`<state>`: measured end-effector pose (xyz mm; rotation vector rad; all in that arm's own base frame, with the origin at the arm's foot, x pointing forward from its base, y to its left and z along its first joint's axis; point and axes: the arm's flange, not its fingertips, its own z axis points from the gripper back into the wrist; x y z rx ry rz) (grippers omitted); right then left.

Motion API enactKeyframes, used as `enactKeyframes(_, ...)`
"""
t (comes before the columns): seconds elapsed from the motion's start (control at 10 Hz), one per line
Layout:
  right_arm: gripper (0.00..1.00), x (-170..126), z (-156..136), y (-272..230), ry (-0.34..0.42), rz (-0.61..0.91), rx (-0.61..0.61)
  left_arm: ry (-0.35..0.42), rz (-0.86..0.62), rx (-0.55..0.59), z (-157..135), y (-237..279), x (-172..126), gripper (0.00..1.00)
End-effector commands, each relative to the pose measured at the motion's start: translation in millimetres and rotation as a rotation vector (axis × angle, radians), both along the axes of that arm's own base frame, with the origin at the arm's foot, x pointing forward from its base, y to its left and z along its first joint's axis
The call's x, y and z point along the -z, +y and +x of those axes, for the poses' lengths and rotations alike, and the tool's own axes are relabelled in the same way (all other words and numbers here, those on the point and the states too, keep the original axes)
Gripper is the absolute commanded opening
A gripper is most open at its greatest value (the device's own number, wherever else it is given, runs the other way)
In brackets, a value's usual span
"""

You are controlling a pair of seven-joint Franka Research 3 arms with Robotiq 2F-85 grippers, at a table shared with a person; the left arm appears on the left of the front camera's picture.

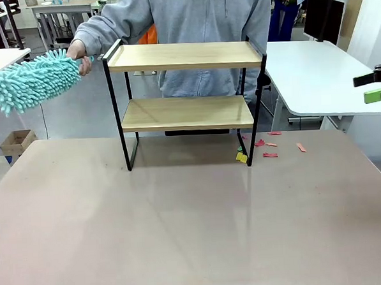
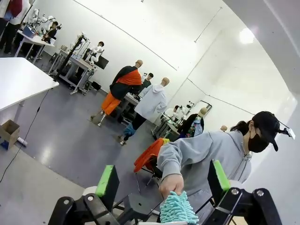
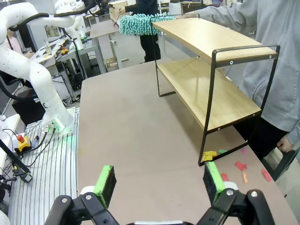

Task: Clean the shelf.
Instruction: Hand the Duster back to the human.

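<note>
Both pincers, left [image 2: 161, 187] and right [image 3: 158, 183], stand released and grasp nothing. I see the shelf [image 1: 183, 57] mid-desk [image 1: 181, 213]; the person's hand [image 1: 77, 51] holds a duster [image 1: 34, 80] beside its top board, seemingly to hand it to my left gripper.

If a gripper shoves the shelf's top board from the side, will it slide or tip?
The shelf looks tall on thin black legs, so a high push would probably tip it. Its boards are bare, so it's likely light and may skid on the smooth table.
</note>
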<state>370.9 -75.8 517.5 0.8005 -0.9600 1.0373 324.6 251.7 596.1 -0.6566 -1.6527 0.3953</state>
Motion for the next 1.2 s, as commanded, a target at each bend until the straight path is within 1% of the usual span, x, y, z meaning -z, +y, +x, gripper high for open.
enactKeyframes(0.0, 1.00, -3.0, 0.2, -0.2, -0.008, 0.016, 0.002, 0.004, -0.001, -0.007, -3.2, -1.0, 4.6, 1.00)
enactKeyframes(1.1, 1.00, -3.0, 0.2, -0.2, -0.008, 0.016, 0.002, 0.004, -0.001, -0.007, -3.2, -1.0, 4.6, 1.00)
